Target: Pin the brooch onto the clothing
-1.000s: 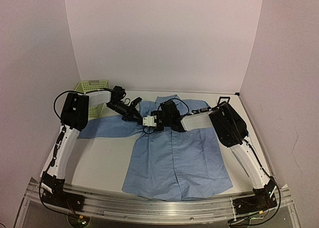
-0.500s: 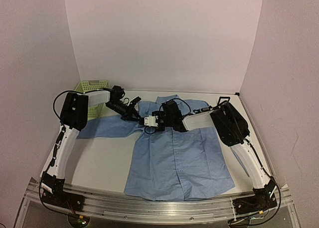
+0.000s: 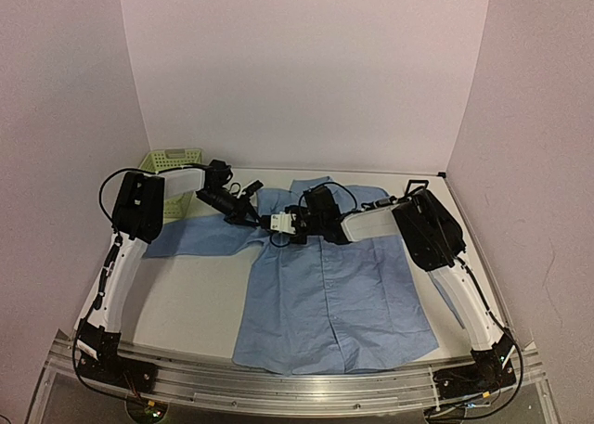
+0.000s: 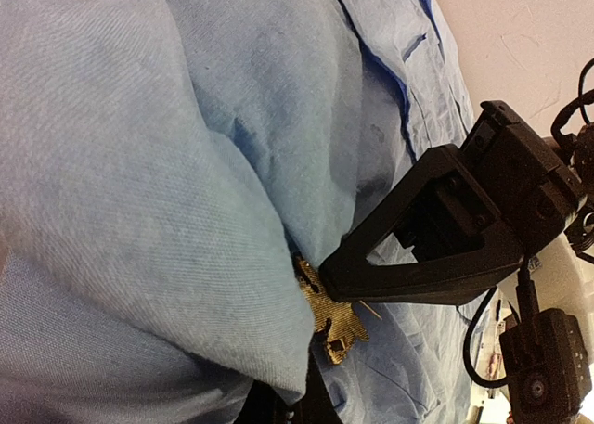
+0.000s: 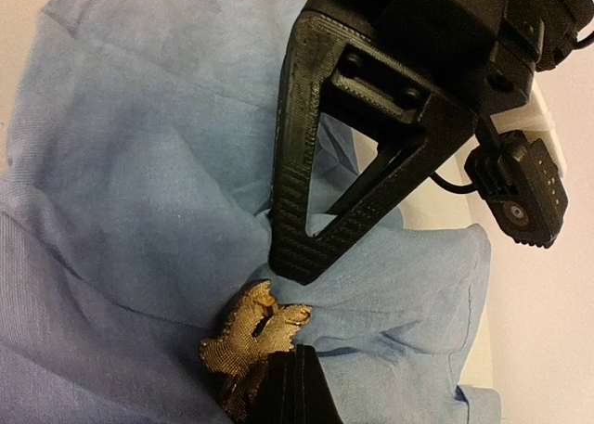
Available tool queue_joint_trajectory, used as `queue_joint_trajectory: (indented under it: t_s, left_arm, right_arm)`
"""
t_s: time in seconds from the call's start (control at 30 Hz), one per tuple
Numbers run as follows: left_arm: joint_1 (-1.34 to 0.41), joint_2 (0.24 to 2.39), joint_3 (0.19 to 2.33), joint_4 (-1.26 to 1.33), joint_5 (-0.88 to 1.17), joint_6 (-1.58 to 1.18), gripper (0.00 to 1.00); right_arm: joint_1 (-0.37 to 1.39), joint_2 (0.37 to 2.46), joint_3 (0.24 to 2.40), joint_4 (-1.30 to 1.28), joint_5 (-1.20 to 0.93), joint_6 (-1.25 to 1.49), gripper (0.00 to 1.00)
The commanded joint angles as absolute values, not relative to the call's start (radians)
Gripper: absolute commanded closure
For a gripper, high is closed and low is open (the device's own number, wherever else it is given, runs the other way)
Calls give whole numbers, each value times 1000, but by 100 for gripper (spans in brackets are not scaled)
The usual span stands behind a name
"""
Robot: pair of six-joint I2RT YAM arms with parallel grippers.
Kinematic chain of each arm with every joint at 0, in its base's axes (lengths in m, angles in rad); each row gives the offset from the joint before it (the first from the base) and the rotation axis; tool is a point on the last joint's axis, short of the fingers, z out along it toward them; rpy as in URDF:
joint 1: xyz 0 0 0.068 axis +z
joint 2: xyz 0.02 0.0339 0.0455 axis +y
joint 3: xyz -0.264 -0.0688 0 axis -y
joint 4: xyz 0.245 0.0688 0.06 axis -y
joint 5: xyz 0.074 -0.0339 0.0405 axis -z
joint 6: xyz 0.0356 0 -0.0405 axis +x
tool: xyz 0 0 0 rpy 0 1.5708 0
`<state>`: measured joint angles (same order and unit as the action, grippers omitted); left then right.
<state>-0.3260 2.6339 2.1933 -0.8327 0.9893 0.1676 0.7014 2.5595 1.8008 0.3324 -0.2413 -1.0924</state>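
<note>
The clothing, a light blue shirt (image 3: 325,294), lies flat with its collar at the back. Near the collar's left side the two grippers meet tip to tip. My left gripper (image 3: 249,214) is shut on a raised fold of the shirt (image 5: 139,164); in the right wrist view its black fingers (image 5: 299,248) pinch that fold. My right gripper (image 5: 288,387) is shut on the brooch (image 5: 243,339), a small golden mesh ornament pressed against the fold. In the left wrist view the brooch (image 4: 332,320) sits under the right gripper's fingertip (image 4: 339,277), with its thin pin sticking out. Cloth covers my left fingers (image 4: 297,404).
A pale green basket (image 3: 172,160) stands at the back left behind the left arm. A small black square frame (image 3: 417,183) sits at the back right. The shirt's left sleeve (image 3: 190,238) spreads under the left arm. White walls close in on three sides.
The right wrist has crept slightly toward the back and the shirt body has been tugged a little. Both grips are the same.
</note>
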Motion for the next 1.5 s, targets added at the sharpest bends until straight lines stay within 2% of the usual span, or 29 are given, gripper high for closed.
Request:
queue_joint_trajectory:
  t_s: [0.0,1.13,1.47]
  left_arm:
    - [-319,2568,2200,-846,973,210,100]
    - [-320,2562,2221,-878,931,333,100]
    - [-319,2550,2215,-890,934,357,100]
  right_arm:
    - [690,2517,1795,239,-327,-1010,100]
    - [655,2426,1779,270,-357,-870,79]
    - [646,2407,1749,298,-353,-811,77]
